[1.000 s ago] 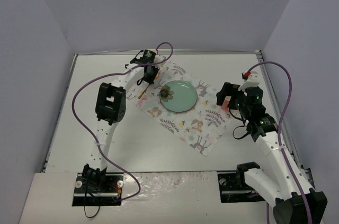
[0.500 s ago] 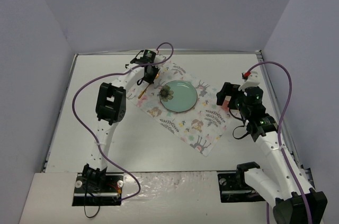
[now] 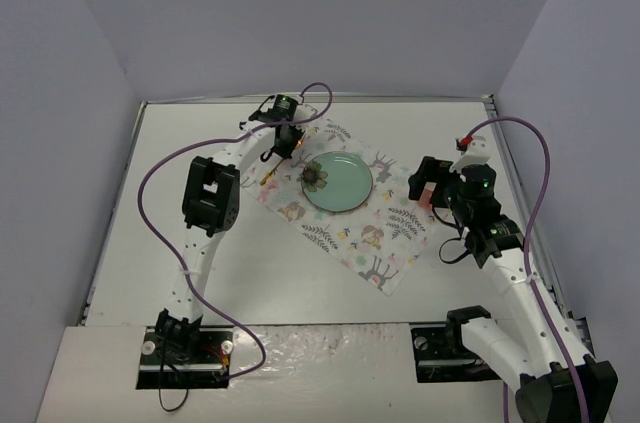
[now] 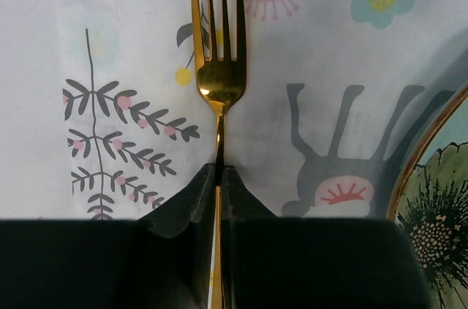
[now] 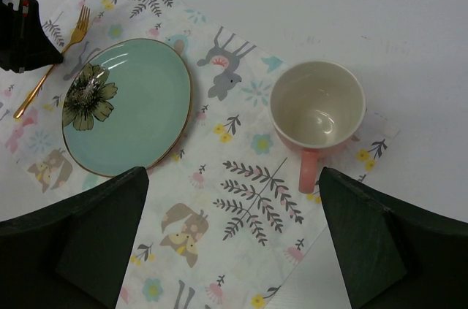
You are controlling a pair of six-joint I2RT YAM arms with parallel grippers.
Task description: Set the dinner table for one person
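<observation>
While the left gripper (image 4: 219, 177) is clamping tight on the handle of the gold fork (image 4: 219, 68) at the centre of its view, the right gripper (image 5: 231, 247) is hanging spread wide, holding nothing. Below it the pink cup (image 5: 316, 108), centre right, is sitting bare inside beside the green plate (image 5: 139, 104), both on the placemat (image 5: 241, 170) covering the middle of the dinner table (image 3: 300, 273).

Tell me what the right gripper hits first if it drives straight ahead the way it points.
Most likely the placemat, on the print between the plate and the pink cup. The right gripper, fingers open, frames that patch; the cup's handle sits close by, and depth is unclear.
</observation>
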